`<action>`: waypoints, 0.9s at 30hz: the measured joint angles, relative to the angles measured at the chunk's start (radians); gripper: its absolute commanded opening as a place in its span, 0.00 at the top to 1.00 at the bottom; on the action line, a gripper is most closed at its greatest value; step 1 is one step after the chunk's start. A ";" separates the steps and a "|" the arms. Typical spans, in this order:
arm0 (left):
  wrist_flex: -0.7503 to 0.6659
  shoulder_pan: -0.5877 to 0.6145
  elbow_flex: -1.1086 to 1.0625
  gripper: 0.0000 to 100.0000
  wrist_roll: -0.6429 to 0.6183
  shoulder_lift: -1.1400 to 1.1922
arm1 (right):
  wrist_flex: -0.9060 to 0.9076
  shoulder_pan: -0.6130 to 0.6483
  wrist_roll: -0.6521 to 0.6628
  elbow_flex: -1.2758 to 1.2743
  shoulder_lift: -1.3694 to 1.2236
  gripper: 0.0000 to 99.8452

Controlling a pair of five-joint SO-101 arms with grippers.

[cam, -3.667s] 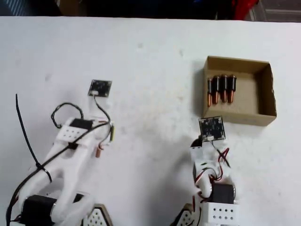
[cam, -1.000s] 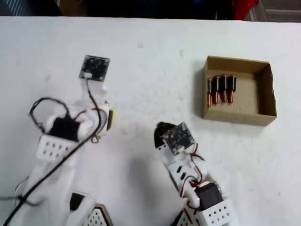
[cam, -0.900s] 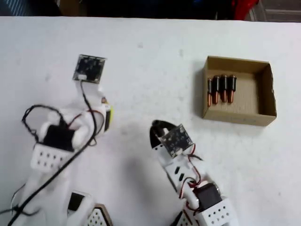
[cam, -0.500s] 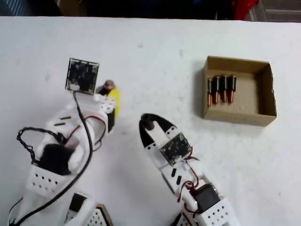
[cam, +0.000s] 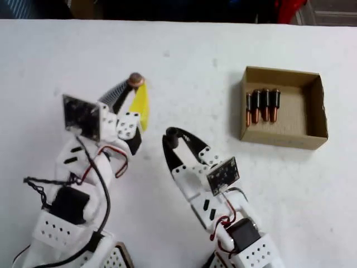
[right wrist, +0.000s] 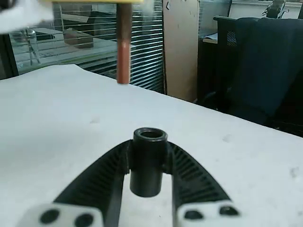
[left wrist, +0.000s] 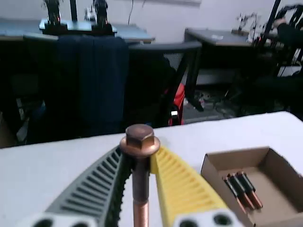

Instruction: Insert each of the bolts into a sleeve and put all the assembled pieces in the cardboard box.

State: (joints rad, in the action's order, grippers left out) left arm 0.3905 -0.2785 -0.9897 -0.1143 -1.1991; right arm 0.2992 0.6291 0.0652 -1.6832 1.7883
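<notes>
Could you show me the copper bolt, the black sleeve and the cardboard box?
bolt [left wrist: 140, 184]: left wrist view, on its copper shank.
sleeve [right wrist: 147, 163]: right wrist view, on its black side wall.
cardboard box [cam: 281, 139]: high view, on its near outer wall.

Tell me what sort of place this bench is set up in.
Probably an office-like lab or workroom: desks and dark office chairs stand behind the white table, and slatted window blinds show beyond it.
</notes>
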 measured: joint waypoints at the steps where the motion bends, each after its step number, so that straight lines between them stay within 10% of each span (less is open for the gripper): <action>1: -0.017 -0.006 -0.005 0.98 -0.002 -0.008 | 0.000 0.000 0.000 0.000 0.000 0.98; 27: -0.104 -0.224 -0.089 0.98 -0.008 -0.015 | 0.012 0.000 -0.002 0.000 0.000 0.98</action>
State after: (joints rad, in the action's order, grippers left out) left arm 0.2862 -0.5025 -1.0787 -0.1220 -1.2144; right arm 0.3115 0.6291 0.0637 -1.6832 1.7883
